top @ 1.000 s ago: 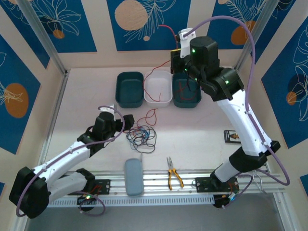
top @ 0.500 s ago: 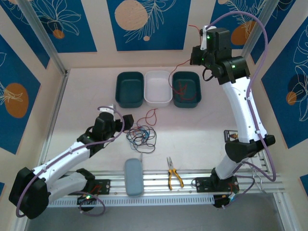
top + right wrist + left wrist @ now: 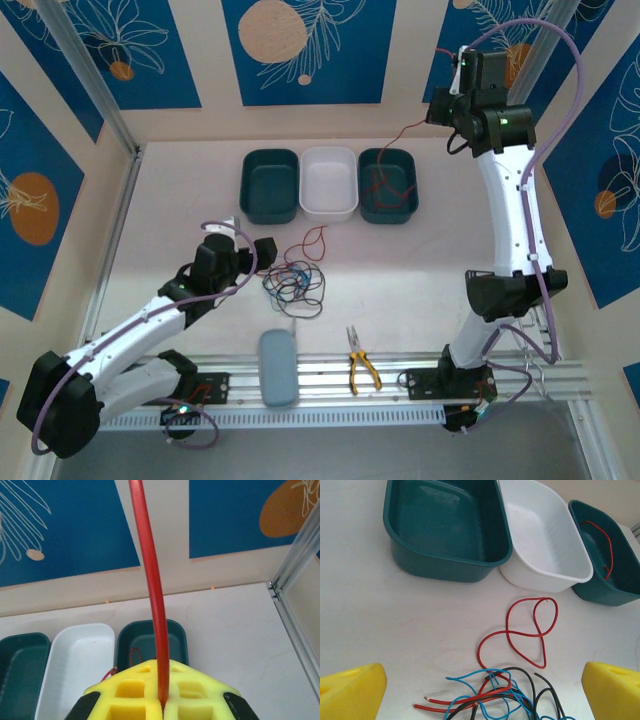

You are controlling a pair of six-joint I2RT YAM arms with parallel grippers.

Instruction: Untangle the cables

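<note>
My right gripper (image 3: 162, 700), upper right in the overhead view, pinches a red cable (image 3: 151, 580) trailing into the rightmost teal tray (image 3: 411, 208). Next, I judge, lower and release it there. My left gripper (image 3: 480, 696) gapes wide beside the tangle of cables (image 3: 295, 286) at centre.

- Right gripper (image 3: 163, 700): yellow jaws pressed together on a red cable (image 3: 150, 580), which runs straight out past the tips.
- Just beyond the tips: a teal tray (image 3: 176, 641) holding another red cable (image 3: 133, 655).
- Further to the gripper's left: a white tray (image 3: 75, 652), then a second teal tray (image 3: 20, 662).
</note>
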